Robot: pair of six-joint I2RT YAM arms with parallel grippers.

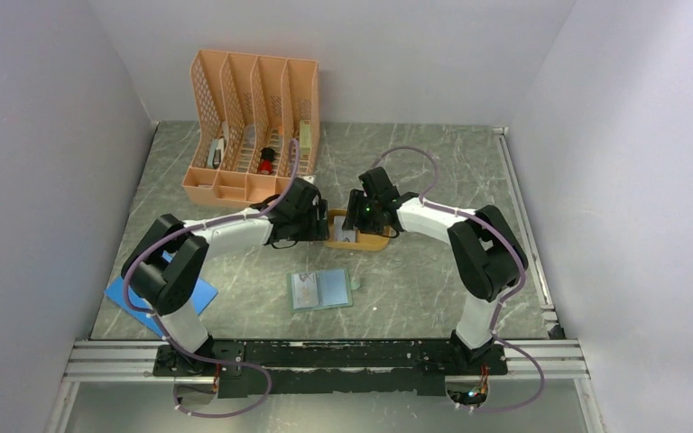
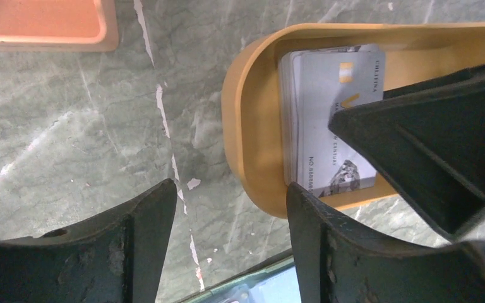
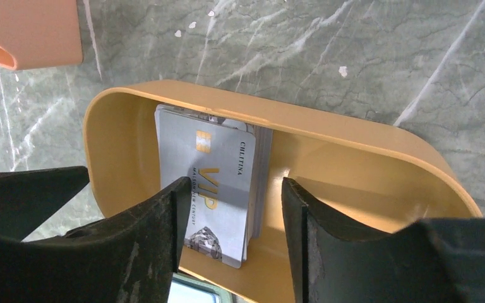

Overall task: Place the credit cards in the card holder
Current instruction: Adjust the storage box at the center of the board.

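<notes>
Orange tray [image 3: 259, 118] holds the credit cards [image 3: 221, 164] at its 9 o'clock end. We see left gripper [image 2: 230, 189] and right gripper [image 3: 233, 189] spread wide, empty, over it.

Soft, bright, even light from above fills the white-walled booth; the arms [image 1: 226, 233] lay only faint, blurred shadows on the marble table [image 1: 433, 280]. The overhead view is clear throughout. In both wrist views the near black fingers [image 2: 101, 252] look slightly soft, while the orange tray [image 3: 328, 129] and the print on the cards [image 3: 215, 164] are sharp.
</notes>
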